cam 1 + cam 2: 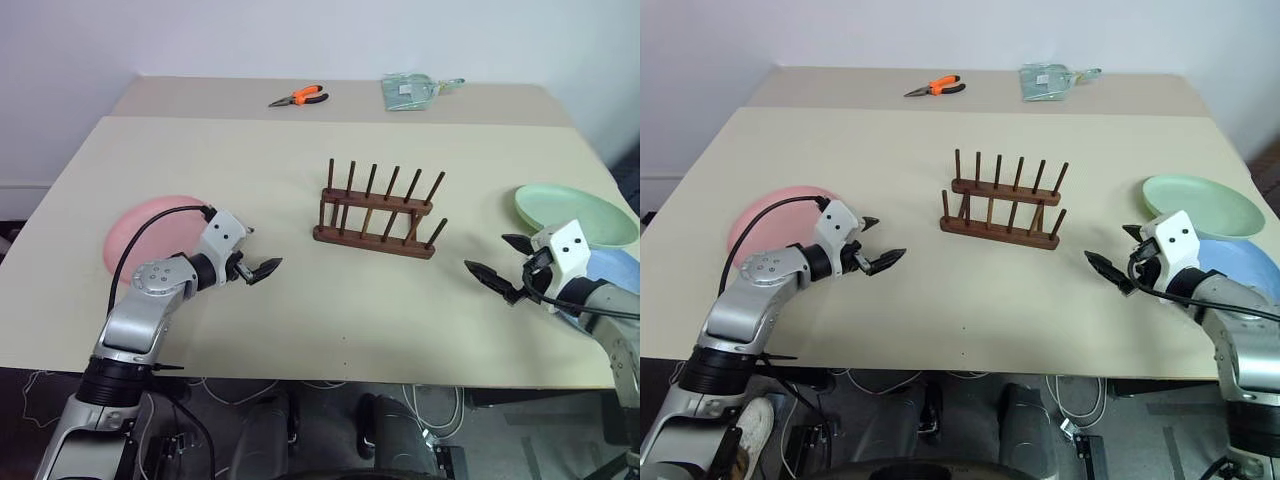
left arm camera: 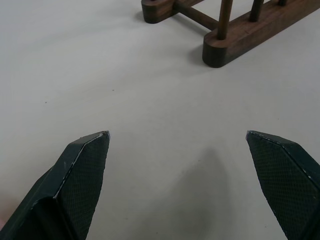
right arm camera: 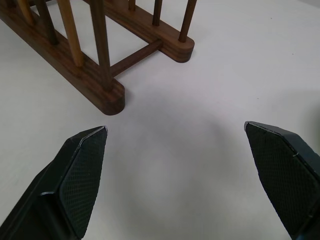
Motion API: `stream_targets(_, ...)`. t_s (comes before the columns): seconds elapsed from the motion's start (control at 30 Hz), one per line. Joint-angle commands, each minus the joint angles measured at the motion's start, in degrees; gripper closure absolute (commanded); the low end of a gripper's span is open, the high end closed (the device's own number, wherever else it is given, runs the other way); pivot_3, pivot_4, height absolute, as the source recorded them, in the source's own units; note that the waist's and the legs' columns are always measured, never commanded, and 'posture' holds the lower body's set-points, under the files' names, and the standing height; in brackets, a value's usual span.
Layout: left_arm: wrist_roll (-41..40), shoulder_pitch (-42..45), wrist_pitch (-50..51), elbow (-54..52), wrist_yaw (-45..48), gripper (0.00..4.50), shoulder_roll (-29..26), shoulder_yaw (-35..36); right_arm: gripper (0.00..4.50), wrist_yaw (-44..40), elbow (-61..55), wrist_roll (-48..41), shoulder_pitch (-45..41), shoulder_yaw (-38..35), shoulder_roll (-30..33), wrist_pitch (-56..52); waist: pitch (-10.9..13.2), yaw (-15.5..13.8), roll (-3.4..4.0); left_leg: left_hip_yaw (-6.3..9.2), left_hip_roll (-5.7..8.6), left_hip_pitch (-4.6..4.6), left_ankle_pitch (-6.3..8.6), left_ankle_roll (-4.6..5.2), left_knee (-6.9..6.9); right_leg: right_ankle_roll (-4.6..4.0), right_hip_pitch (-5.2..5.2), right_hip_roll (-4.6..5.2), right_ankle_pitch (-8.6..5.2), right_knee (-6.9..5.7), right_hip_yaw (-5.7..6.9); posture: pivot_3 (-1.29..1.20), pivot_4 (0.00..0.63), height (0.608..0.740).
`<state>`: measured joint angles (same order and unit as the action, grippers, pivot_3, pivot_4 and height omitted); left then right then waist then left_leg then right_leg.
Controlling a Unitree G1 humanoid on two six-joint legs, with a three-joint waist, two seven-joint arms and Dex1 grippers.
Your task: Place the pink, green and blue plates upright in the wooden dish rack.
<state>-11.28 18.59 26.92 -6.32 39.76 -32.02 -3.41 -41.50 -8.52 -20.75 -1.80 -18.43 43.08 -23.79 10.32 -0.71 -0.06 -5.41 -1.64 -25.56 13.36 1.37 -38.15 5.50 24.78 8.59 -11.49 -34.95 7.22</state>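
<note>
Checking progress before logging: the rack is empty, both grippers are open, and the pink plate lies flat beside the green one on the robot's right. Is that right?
Not quite. In the left eye view the pink plate lies flat on the robot's left, behind the left gripper; the blue plate sits by the green plate. The wooden dish rack is empty, and the right gripper is open too.

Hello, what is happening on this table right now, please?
Nothing is held yet. The left gripper and right gripper both hang open over the table, pointing toward the empty wooden dish rack. The pink plate lies flat at the left; the green plate and blue plate lie at the right.
</note>
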Motion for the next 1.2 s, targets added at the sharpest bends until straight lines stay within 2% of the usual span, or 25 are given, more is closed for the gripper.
stream_targets(0.03,0.3,0.6,-1.0,-0.5,-0.1,0.02,0.1,0.3,0.0,1.1,-1.0,0.7,-1.3,-0.1,-0.2,1.1,0.0,0.0,0.0,-0.01,0.0,0.01,0.0,0.0,0.0,0.0,0.0,0.0,0.0,0.0,0.0,0.0,0.15,0.716)
stream_targets(0.33,0.6,2.0,-2.1,1.1,0.1,0.02,1.0,-0.3,0.0,2.1,-1.9,1.1,-1.9,1.4,-2.2,1.7,0.0,-0.1,0.0,-0.03,-0.03,-0.04,0.0,0.0,0.0,-0.01,0.06,0.0,0.0,0.0,0.0,0.0,0.15,0.716)
stream_targets(0.5,0.6,7.1,-3.6,6.7,3.9,0.02,1.9,-2.6,0.0,0.3,-4.4,-2.0,1.5,0.4,-3.1,0.3,0.0,-0.4,-0.01,-0.03,-0.03,-0.04,0.0,0.0,-0.01,-0.01,0.02,0.0,0.01,0.0,0.02,0.0,0.15,0.716)
stream_targets(0.63,2.7,13.5,-8.4,16.4,8.2,0.02,3.5,-6.3,0.0,3.7,-8.5,-1.7,3.9,0.1,-5.1,-0.4,0.0,-0.1,0.0,-0.07,-0.03,-0.05,0.0,0.01,-0.01,0.0,0.04,0.0,0.01,0.0,0.01,0.0,0.15,0.716)
stream_targets(0.8,6.1,25.3,-17.0,36.1,14.7,0.02,8.9,-10.9,0.0,6.1,-14.5,-2.1,8.0,-1.0,-6.8,-1.4,0.0,-0.3,-0.03,-0.08,-0.03,-0.04,-0.03,0.05,-0.02,0.0,0.04,-0.01,0.01,-0.02,0.01,0.0,0.15,0.716)
stream_targets(1.0,10.2,35.8,-27.0,57.4,18.8,0.02,15.4,-12.6,0.0,9.1,-18.8,-1.2,12.5,-2.2,-9.1,-1.4,0.0,0.0,-0.08,-0.1,-0.02,-0.16,-0.03,0.22,-0.04,0.02,0.08,0.01,0.01,0.09,0.02,0.0,0.15,0.716)
stream_targets(1.13,11.6,39.3,-30.1,65.8,19.9,0.02,19.5,-12.2,0.0,10.6,-20.0,-0.9,13.8,-2.2,-9.8,-1.1,0.0,-0.1,-0.08,-0.11,-0.02,-0.2,-0.04,0.27,-0.02,0.09,0.12,0.01,0.01,0.07,0.02,0.0,0.15,0.716)
stream_targets(1.17,11.9,39.6,-30.6,67.0,20.0,0.53,20.3,-12.0,0.0,10.8,-20.1,-0.7,13.8,-2.1,-9.9,-1.0,0.0,-0.1,-0.09,-0.11,-0.01,-0.19,-0.04,0.28,-0.03,0.1,0.11,0.01,0.01,0.07,0.02,0.0,0.15,0.716)
stream_targets(1.2,12.1,39.7,-31.1,67.6,20.1,0.84,20.7,-11.8,0.0,11.2,-20.4,-0.6,13.9,-2.0,-10.0,-1.1,0.0,-0.1,-0.09,-0.1,-0.02,-0.18,-0.04,0.28,-0.05,0.07,0.09,0.01,0.0,0.07,0.02,0.0,0.15,0.716)
